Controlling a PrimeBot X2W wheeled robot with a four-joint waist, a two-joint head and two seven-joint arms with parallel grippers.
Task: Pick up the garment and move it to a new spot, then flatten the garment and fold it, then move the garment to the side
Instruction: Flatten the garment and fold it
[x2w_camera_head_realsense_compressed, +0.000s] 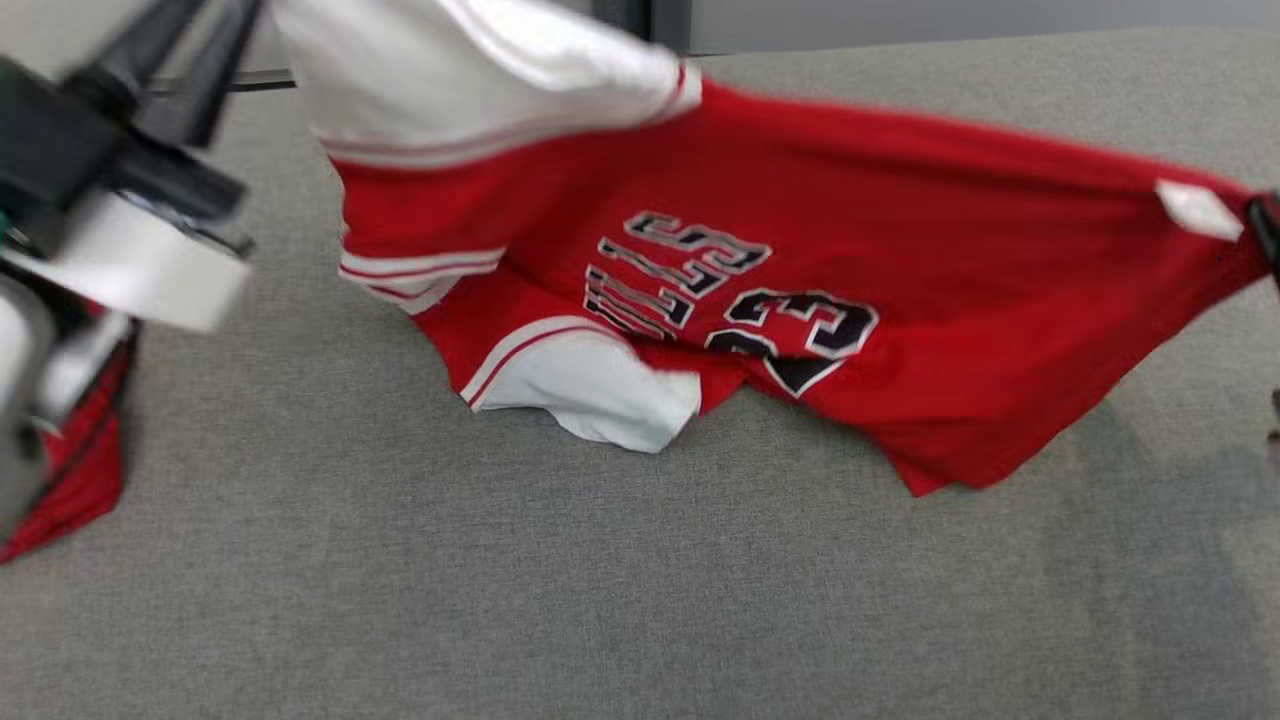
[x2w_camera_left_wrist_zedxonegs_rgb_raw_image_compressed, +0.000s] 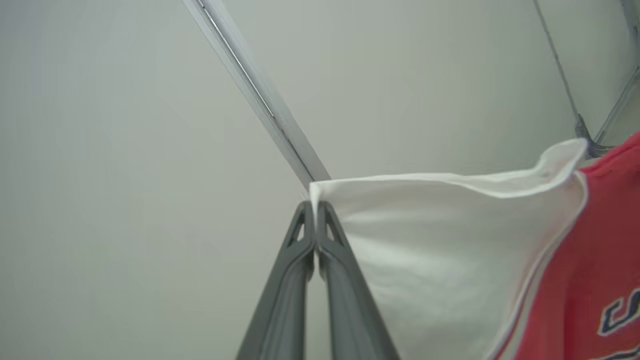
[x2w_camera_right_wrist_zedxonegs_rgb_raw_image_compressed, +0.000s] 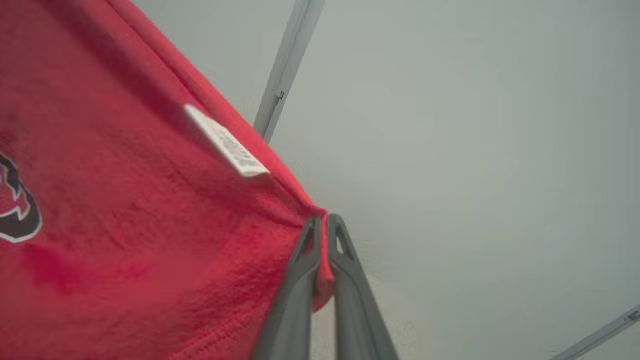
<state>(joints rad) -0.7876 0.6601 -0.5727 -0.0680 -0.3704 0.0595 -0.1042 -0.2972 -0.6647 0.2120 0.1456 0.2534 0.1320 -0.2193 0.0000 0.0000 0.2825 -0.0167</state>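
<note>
**Grey fabric surface bearing the jersey's lower folds**

A wide grey woven-fabric surface (x2w_camera_head_realsense_compressed: 420, 600) is stretching across the head view. The red and white basketball jersey (x2w_camera_head_realsense_compressed: 900, 300), lettered in black and white, is resting on it along its sagging lower folds near the middle. A red piece of cloth (x2w_camera_head_realsense_compressed: 75, 480) is lying at the left edge, partly hidden.

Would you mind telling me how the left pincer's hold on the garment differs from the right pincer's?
The left pincer nips a white edge of the garment, while the right pincer nips a red corner. A white label sits close to the right pincer's hold; the cloth by the left pincer is plain. Both are shut on the cloth at their very tips, with the garment stretched between them.
</note>
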